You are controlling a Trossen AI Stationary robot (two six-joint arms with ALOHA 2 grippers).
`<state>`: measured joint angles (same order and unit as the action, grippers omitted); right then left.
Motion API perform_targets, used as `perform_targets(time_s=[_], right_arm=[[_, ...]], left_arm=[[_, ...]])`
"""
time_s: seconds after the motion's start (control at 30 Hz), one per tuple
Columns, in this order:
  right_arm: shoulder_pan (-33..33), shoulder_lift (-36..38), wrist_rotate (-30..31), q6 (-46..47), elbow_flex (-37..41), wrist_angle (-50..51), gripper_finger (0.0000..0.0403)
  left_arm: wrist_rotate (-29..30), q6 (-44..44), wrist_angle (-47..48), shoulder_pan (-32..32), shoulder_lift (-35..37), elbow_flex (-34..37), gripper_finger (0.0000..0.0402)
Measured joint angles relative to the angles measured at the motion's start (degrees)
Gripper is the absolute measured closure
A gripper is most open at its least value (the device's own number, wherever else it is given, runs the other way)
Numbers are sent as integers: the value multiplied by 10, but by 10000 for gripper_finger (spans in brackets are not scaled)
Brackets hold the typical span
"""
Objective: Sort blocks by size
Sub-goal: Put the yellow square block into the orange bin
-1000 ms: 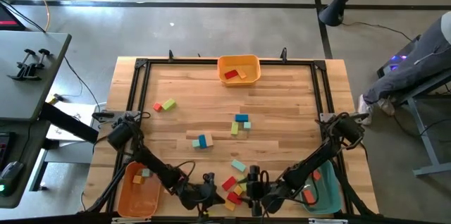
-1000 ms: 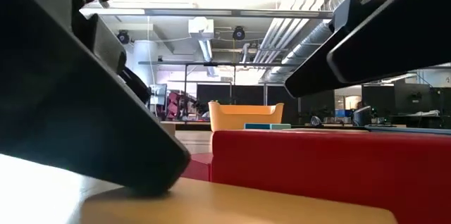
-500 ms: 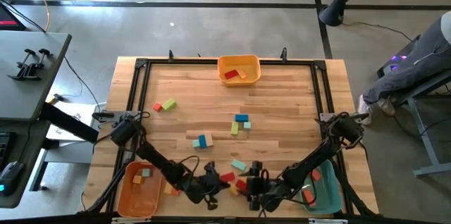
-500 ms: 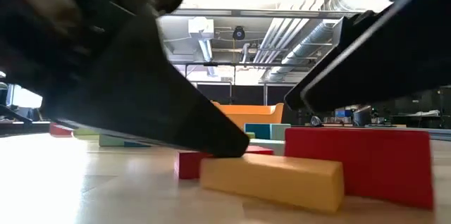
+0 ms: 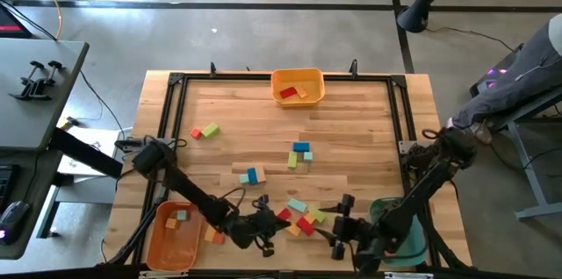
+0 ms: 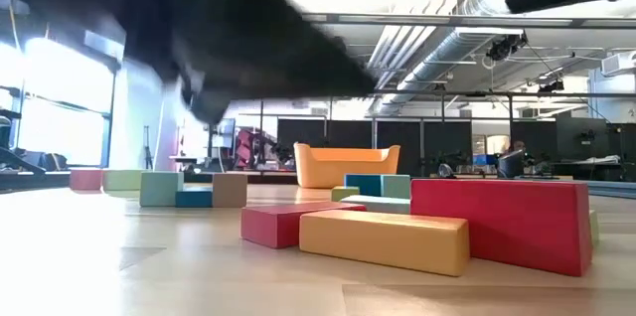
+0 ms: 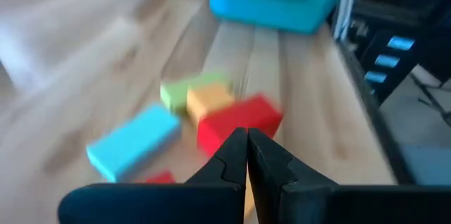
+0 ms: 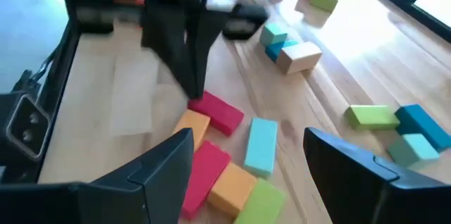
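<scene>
A cluster of blocks [image 5: 299, 218], red, orange, yellow, green and teal, lies on the wooden table near its near edge. It also shows in the low view [image 6: 417, 232]. My left gripper [image 5: 263, 225] is shut and empty, its tips [image 7: 246, 146] at the cluster's left side. My right gripper [image 5: 338, 226] is open and empty to the right of the cluster; its fingers [image 8: 248, 139] point at it from a short way off. More blocks lie farther off: red and green [image 5: 205, 131], teal and tan [image 5: 252, 175], and green, blue and teal [image 5: 300, 153]. My left gripper's shut fingers point mostly level, in the air well above the blocks.
An orange bin [image 5: 174, 237] with a few blocks stands at the near left. A teal bin [image 5: 402, 231] stands at the near right under my right arm. A yellow-orange bin [image 5: 297, 86] with blocks stands at the far edge. An orange block [image 5: 213, 237] lies beside the orange bin.
My right gripper has drawn back toward the table's right edge, away from the cluster, and its arm has swung right. My left gripper has gone a little toward the far edge and up, away from the low camera. The cluster's blocks have slid toward the far side and bunched together.
</scene>
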<state>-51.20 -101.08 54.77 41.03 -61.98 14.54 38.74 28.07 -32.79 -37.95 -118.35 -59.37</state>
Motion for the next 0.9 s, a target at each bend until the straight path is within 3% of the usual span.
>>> perform_targets(time_s=[0.43, 0.57, 0.73, 0.9], right_arm=[[-39, 3, -1, 14, 0, 15, 137], [-48, 28, -1, 21, 0, 15, 137], [-54, 47, -29, 26, 0, 15, 137], [-52, 41, -19, 32, 0, 10, 137]], left_arm=[[65, -78, 0, -25, 61, 0, 401], [30, -78, -9, 0, 61, 0, 401], [18, -157, -63, 28, 61, -16, 401], [-11, -186, 47, 56, 66, -78, 392]])
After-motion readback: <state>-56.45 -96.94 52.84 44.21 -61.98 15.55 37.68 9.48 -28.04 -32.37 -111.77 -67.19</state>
